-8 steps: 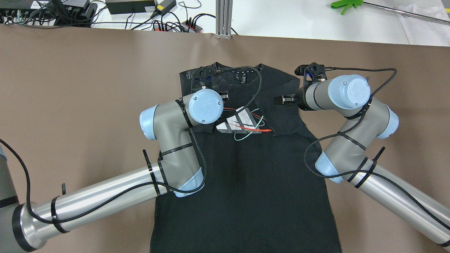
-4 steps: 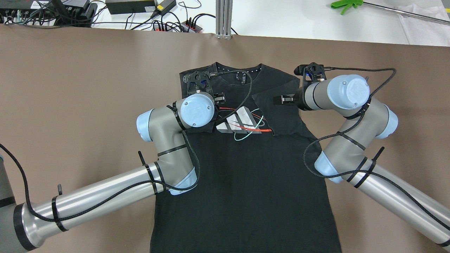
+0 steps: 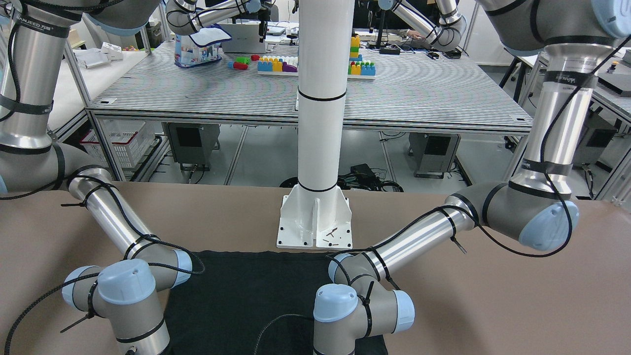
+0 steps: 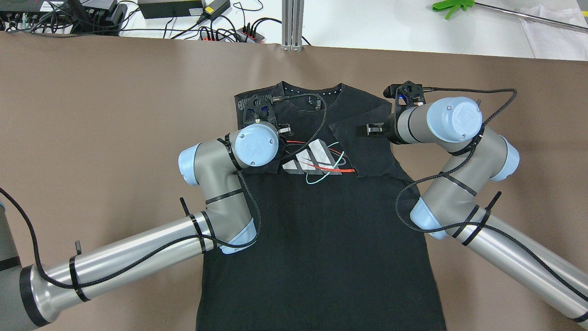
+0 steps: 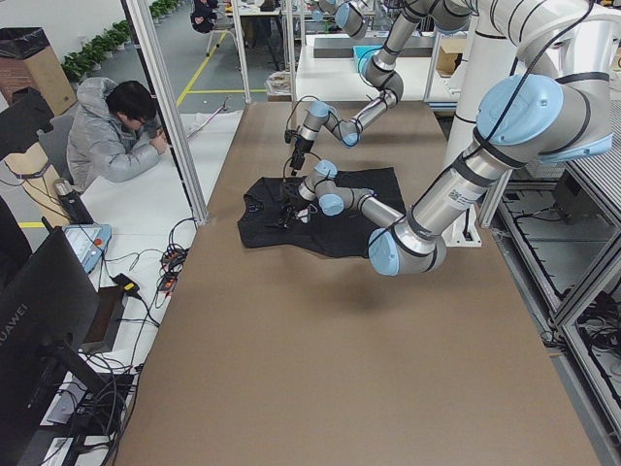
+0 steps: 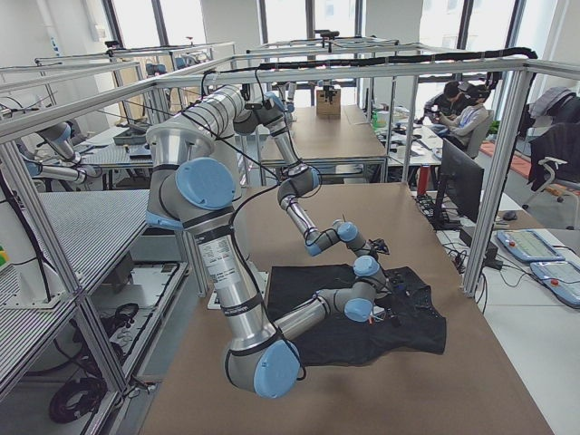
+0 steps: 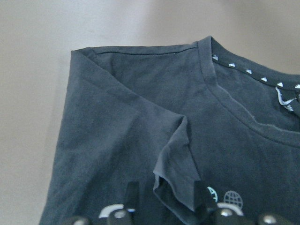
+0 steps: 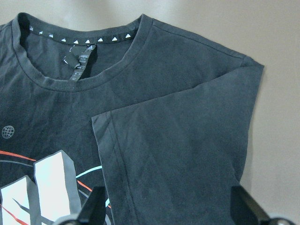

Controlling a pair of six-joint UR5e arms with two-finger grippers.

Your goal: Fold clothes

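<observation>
The clothes, a black T-shirt (image 4: 321,239) with a white-and-grey chest logo (image 4: 312,161), lie flat on the brown table, collar (image 4: 312,92) away from me. Both sleeves are folded inward over the chest. In the left wrist view my left gripper (image 7: 166,199) is open. A raised corner of the left sleeve (image 7: 176,164) sits loosely between its fingers (image 7: 132,197). My right gripper (image 8: 169,206) hovers wide open over the flat, folded right sleeve (image 8: 187,150), touching nothing. The shirt's lower hem (image 3: 246,256) lies near the white pillar's base plate (image 3: 315,224).
Cables and power strips (image 4: 220,32), an aluminium post (image 4: 292,23) and a green tool (image 4: 452,5) lie beyond the table's far edge. The white pillar (image 3: 320,123) stands behind the shirt. A seated person (image 5: 116,136) is beside the table's end.
My left wrist has moved down toward the shirt, its cable shifting with it. The right arm has barely moved.
</observation>
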